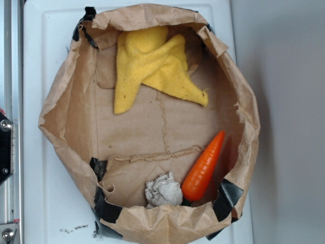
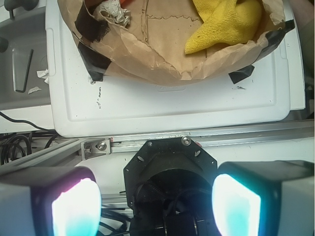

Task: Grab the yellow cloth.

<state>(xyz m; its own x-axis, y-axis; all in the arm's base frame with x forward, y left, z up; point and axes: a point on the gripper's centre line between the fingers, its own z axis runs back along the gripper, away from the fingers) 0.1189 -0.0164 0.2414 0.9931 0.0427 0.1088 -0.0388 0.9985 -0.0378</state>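
Fingers (image 2: pixel 156 199) spread wide, empty — yellow cloth (image 1: pixel 152 68) bunched in paper bag (image 1: pixel 66 86).

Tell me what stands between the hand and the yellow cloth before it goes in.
The yellow cloth lies inside the brown paper bag. In the wrist view the open hand is outside the bag, over the table's edge, so the bag's crumpled near wall stands between them. From above, nothing covers the cloth; the carrot and paper wad lie apart from it.

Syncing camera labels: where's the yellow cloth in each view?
Exterior: yellow cloth lies at the top of the brown paper bag, far from the carrot.
Wrist: yellow cloth at upper right, inside the bag rim.
Shared landmark: crumpled paper wad.
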